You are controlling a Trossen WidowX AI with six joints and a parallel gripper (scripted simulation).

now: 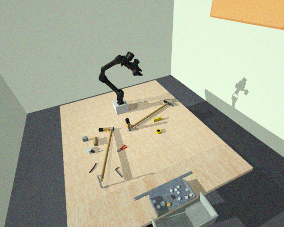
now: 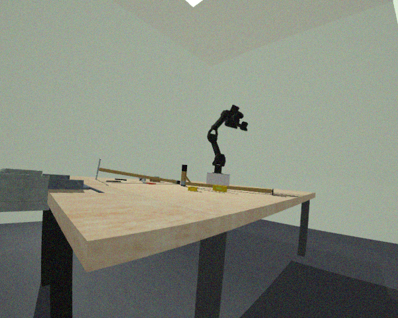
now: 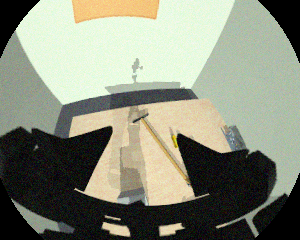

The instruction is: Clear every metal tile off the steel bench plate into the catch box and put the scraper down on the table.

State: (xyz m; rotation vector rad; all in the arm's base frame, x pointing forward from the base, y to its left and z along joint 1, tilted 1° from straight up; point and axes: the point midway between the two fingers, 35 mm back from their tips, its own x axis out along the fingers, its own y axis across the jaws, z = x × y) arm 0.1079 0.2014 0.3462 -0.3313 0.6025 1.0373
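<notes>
My gripper (image 1: 141, 72) (image 2: 244, 126) (image 3: 145, 133) is open and empty, high above the table. Two long wooden-shafted tools with black-ended grips lie on the table. One tool (image 1: 149, 116) (image 2: 240, 188) (image 3: 165, 149) has a dark flat crosswise head, toward the right edge in the top view. The other tool (image 1: 107, 153) (image 2: 134, 174) has a thin grey head resembling an open frame. Which is the scraper is unclear. The steel plate (image 1: 159, 191) (image 3: 235, 137) holds several pale tiles, an orange-yellow one and a dark one. The catch box (image 1: 208, 206) (image 2: 19, 189) adjoins its far end; its inside is partly hidden.
A yellow block (image 1: 157, 119) (image 2: 219, 188) and a yellow round item (image 1: 158, 131) lie beside the flat-headed tool. Red-handled pliers (image 1: 122, 148), a brown block (image 1: 95, 141), a grey cube (image 1: 84, 138) and a black hex key (image 1: 119, 171) lie around the other tool. A grey strip (image 1: 142, 196) borders the plate.
</notes>
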